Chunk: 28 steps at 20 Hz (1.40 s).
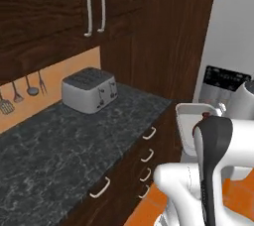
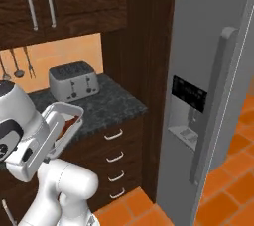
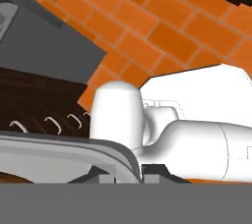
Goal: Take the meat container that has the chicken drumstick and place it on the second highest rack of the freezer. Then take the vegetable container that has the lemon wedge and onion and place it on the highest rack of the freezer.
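Observation:
My gripper [image 3: 129, 173] is shut on the rim of the white meat container [image 2: 67, 117], which I hold up tilted in front of the counter. The orange-brown chicken drumstick [image 2: 66, 127] lies inside it. In the left base view the meat container [image 1: 190, 120] shows just beyond my dark wrist. In the hand view its grey rim [image 3: 69, 145] runs between my fingertips. The tall grey freezer [image 2: 208, 31] stands to the right with its long bar handle [image 2: 217, 101] and its door closed, so the racks are hidden. The vegetable container with the lemon wedge and onion is out of view.
A silver toaster [image 1: 89, 90] sits on the dark stone counter [image 1: 59, 145], with drawers [image 2: 115, 156] below and dark wood cupboards [image 1: 59, 2] above. Utensils [image 1: 30, 88] hang on the orange wall. Orange tile floor [image 2: 223, 190] lies before the freezer.

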Motion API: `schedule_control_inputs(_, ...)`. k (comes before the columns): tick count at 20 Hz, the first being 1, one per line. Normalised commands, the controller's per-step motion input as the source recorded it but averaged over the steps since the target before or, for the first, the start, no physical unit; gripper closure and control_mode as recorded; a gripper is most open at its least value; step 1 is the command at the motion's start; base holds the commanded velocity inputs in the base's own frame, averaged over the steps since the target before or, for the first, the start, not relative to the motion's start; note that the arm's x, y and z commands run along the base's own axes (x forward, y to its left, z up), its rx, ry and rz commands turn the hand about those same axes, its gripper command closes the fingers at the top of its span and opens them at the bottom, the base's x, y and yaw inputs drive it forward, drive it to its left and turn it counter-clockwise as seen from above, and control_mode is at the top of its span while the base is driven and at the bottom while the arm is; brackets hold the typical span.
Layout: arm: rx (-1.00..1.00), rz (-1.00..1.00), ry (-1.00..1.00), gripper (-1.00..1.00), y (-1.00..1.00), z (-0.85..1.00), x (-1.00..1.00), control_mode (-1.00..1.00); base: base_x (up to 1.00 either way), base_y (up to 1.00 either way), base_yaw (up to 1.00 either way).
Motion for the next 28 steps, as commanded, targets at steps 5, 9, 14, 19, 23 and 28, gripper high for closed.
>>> schedule_control_inputs(5,0.00,0.00,0.00,1.00,0.00,0.00,0.00,1.00,0.00,-0.12,-0.63)
schedule_control_inputs(9,0.00,0.00,0.00,1.00,0.00,0.00,0.00,1.00,0.00,-0.69,-0.44)
schedule_control_inputs(14,0.00,0.00,0.00,1.00,0.00,0.00,0.00,1.00,0.00,-0.70,-0.48)
schedule_control_inputs(19,0.00,0.00,0.00,1.00,0.00,0.00,0.00,1.00,0.12,-0.96,-0.35)
schedule_control_inputs(23,0.00,0.00,0.00,1.00,0.00,0.00,0.00,1.00,0.67,-0.69,-0.21)
schedule_control_inputs(28,0.00,0.00,0.00,1.00,0.00,0.00,0.00,1.00,1.00,-0.49,-0.09)
